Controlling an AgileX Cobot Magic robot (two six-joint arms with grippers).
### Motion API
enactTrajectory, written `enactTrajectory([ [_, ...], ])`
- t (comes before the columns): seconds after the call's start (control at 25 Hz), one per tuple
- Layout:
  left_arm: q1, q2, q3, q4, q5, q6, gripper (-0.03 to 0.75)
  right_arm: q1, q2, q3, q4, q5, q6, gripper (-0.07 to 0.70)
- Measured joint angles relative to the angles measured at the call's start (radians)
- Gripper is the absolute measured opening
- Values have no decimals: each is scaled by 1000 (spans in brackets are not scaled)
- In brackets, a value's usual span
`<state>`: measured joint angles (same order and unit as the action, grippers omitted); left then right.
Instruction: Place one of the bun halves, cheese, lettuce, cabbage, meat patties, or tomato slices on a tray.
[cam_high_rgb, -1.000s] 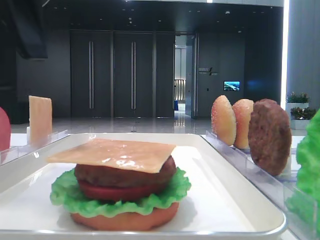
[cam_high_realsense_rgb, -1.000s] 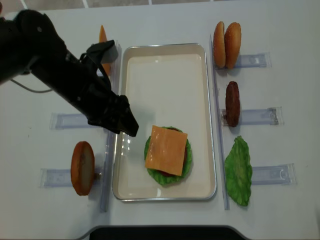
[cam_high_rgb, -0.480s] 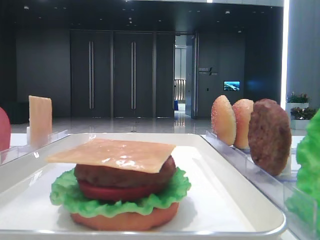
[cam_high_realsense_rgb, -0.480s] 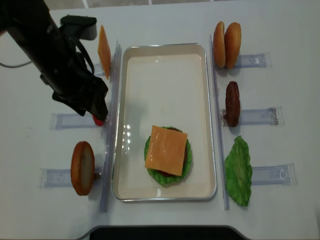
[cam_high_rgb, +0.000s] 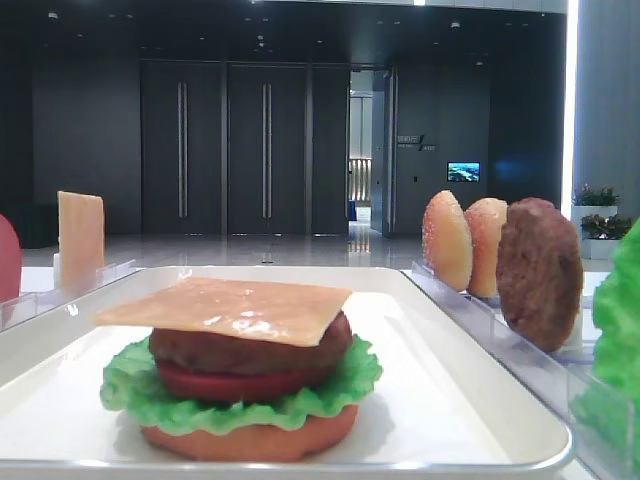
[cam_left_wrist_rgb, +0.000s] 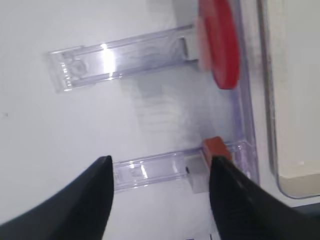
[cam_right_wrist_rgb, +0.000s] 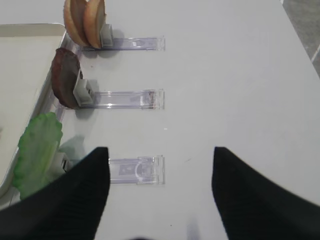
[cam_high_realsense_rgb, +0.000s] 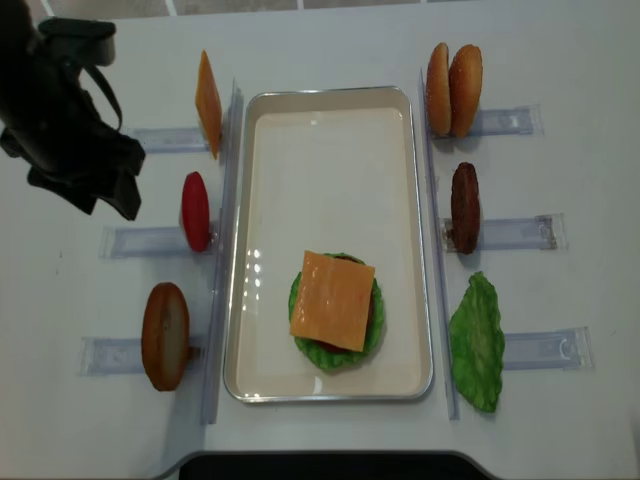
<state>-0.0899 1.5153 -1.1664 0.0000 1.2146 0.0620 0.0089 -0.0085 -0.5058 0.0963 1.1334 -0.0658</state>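
On the white tray (cam_high_realsense_rgb: 330, 150) (cam_high_rgb: 470, 400) sits a stack: a bun base (cam_high_rgb: 250, 440), lettuce (cam_high_rgb: 235, 400), a patty (cam_high_rgb: 250, 350) and a cheese slice (cam_high_realsense_rgb: 333, 300) (cam_high_rgb: 230, 308) on top. Left of the tray, a spare cheese slice (cam_high_realsense_rgb: 208, 103), a tomato slice (cam_high_realsense_rgb: 195, 210) (cam_left_wrist_rgb: 220, 45) and a bun half (cam_high_realsense_rgb: 165, 335) stand in racks. My left arm (cam_high_realsense_rgb: 60, 110) hangs over the table's far left. Its gripper (cam_left_wrist_rgb: 161, 160) is open and empty above a rack. My right gripper (cam_right_wrist_rgb: 159, 150) is open and empty over bare table.
Right of the tray stand two bun halves (cam_high_realsense_rgb: 452, 75) (cam_right_wrist_rgb: 85, 20), a patty (cam_high_realsense_rgb: 464, 207) (cam_right_wrist_rgb: 65, 82) and a lettuce leaf (cam_high_realsense_rgb: 477, 342) (cam_right_wrist_rgb: 37, 150) in clear racks (cam_right_wrist_rgb: 135, 170). An orange-red corner (cam_left_wrist_rgb: 216, 146) shows beside my left gripper's finger; which piece it is I cannot tell.
My left arm has drawn back from the tray's left edge toward the upper left, uncovering the tomato slice. Its jaws stay open. The stack has not moved.
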Motion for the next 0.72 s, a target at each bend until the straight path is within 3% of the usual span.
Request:
enactTrajectory([
  [0.32, 156, -4, 0, 28, 0, 0, 463, 0, 0, 0, 0, 0, 0, 427],
  [0.72, 172, -193, 33, 32, 1, 0, 463, 0, 0, 0, 0, 0, 0, 427],
])
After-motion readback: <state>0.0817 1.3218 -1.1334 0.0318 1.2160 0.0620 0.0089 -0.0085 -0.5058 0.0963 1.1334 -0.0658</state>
